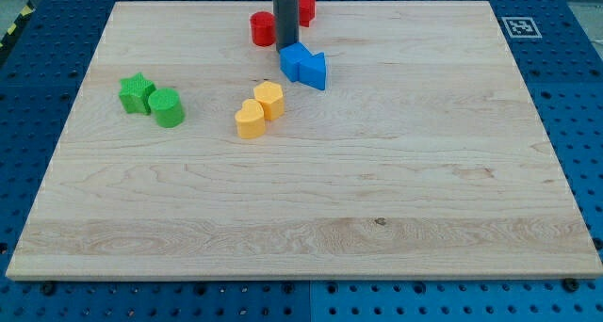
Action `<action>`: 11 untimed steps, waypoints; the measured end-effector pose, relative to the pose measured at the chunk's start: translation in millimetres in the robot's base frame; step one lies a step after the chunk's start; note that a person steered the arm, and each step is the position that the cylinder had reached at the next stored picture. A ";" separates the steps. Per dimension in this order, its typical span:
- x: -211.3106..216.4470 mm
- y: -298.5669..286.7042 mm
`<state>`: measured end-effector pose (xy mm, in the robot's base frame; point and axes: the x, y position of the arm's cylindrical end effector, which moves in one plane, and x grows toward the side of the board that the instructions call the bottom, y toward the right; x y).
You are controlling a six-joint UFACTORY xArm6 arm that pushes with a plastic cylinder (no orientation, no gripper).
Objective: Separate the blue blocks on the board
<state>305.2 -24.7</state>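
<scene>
Two blue blocks touch each other near the view's top centre: a blue cube-like block [294, 60] on the left and a blue triangular block [314, 71] on its right. My tip [286, 46] comes down as a dark rod from the view's top edge. It stands at the upper left edge of the left blue block, touching or almost touching it.
A red cylinder [262, 28] lies just left of the rod and another red block [305, 7] just right of it, partly hidden. Two yellow blocks [259, 109] sit below the blue pair. A green star [137, 92] and green cylinder [167, 107] sit at the left.
</scene>
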 end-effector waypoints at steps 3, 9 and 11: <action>19.8 -31.9; 59.3 25.5; 73.4 75.4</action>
